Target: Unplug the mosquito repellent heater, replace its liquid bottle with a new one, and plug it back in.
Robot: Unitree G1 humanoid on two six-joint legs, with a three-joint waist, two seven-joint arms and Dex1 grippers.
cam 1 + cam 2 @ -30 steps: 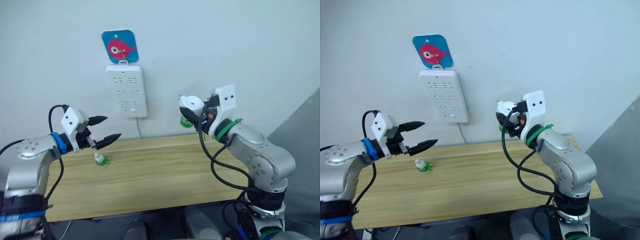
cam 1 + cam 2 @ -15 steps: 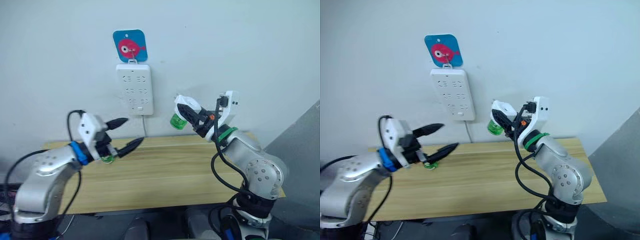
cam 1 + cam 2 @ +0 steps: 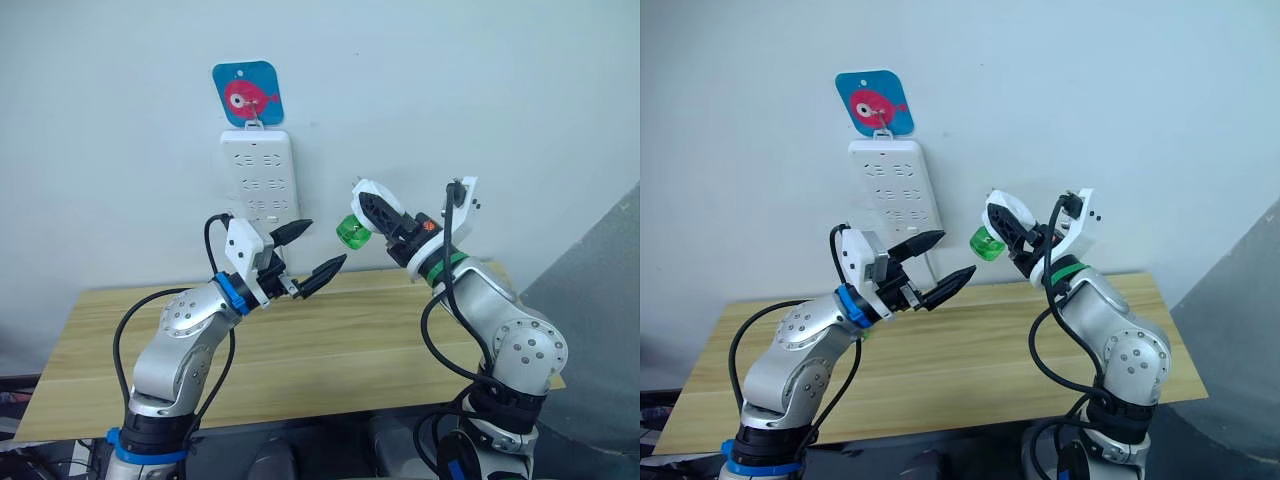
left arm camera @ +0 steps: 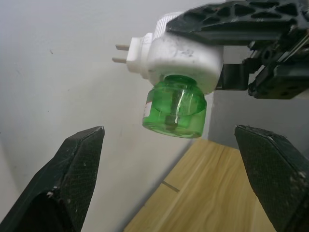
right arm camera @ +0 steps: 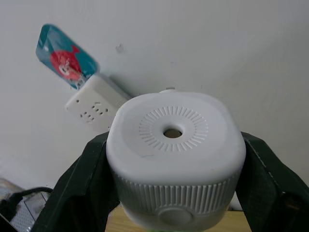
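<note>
- Unscrewing the green liquid bottle (image 4: pixel 175 107) looks like the step in hand: it hangs from the underside of the mosquito repellent heater (image 4: pixel 179 53), which is unplugged and held in the air over the wooden table (image 3: pixel 380 350), right of the wall power strip (image 3: pixel 258 178).
- To do it well, I judge the left gripper (image 3: pixel 305 252) should come in square to the bottle, close on its green body below the white housing, and turn about the bottle's own axis without pulling sideways on the heater.
- The right gripper (image 5: pixel 171 179) has its two black fingers clamped on opposite sides of the heater, prongs (image 4: pixel 121 53) pointing toward the wall; that grip needs to hold firm against the twist.
- The left gripper is spread wide and empty, fingertips aimed at the bottle, one to each side, near but not touching.
- The left arm is bent at the elbow and raised from the near left; the right arm reaches up and leftward from the right.
</note>
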